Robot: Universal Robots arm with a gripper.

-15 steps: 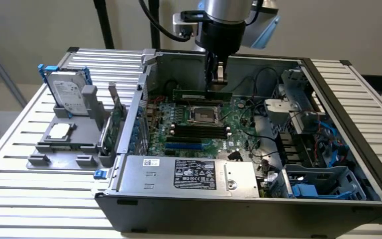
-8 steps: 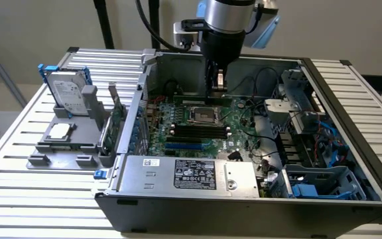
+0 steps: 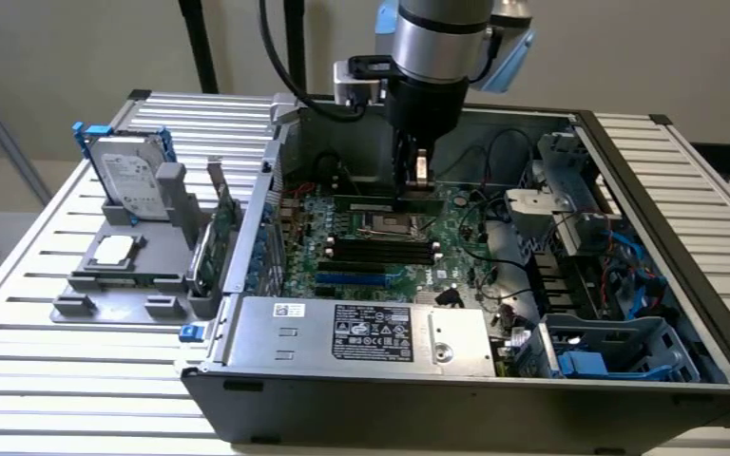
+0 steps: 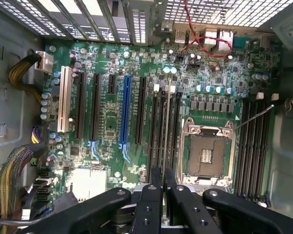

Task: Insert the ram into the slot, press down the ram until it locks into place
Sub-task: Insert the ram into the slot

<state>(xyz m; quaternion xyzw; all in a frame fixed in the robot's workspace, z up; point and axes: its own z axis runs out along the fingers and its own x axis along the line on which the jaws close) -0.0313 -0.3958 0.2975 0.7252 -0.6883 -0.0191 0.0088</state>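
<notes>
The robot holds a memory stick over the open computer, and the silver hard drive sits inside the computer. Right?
Not quite. The exterior view shows the hard drive standing in a grey holder outside the computer, on the exterior view's left. The fingers do hold the memory stick over the open computer.

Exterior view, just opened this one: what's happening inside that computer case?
A robot arm reaches into the open computer case. Its pincer is shut on the memory stick, holding it on edge, lined up over the black memory slots beside the empty processor socket. Whether the stick has entered a slot cannot be told.
</notes>
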